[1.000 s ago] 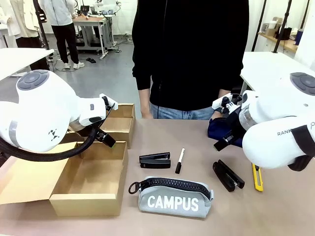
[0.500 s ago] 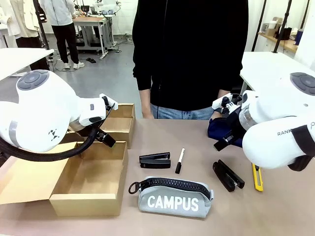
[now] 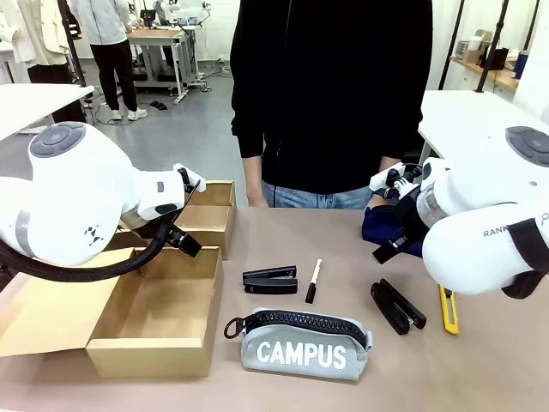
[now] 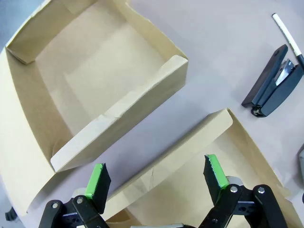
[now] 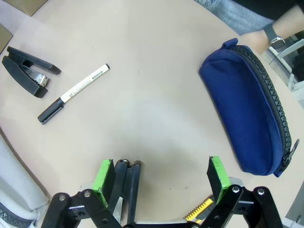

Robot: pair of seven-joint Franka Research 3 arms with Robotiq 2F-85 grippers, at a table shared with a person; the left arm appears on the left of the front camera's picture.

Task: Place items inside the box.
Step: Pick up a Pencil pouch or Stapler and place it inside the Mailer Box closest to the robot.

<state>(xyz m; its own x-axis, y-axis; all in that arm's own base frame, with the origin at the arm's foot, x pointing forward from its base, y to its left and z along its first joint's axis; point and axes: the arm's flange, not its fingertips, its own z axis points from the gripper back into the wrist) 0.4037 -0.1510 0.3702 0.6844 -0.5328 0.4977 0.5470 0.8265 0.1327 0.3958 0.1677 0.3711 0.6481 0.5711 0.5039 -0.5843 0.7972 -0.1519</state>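
Matte cardboard box (image 3: 150, 356); ribbed-zip grey pouch (image 3: 304, 348), seemingly fabric.

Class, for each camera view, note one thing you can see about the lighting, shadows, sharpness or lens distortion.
Front view: the light is even, with only a soft shadow under the grey pouch. Left wrist view: the wide lens makes the straight edges of the box look bowed. Right wrist view: there is a pale sheen on the table, and the marker and navy pouch are sharp.
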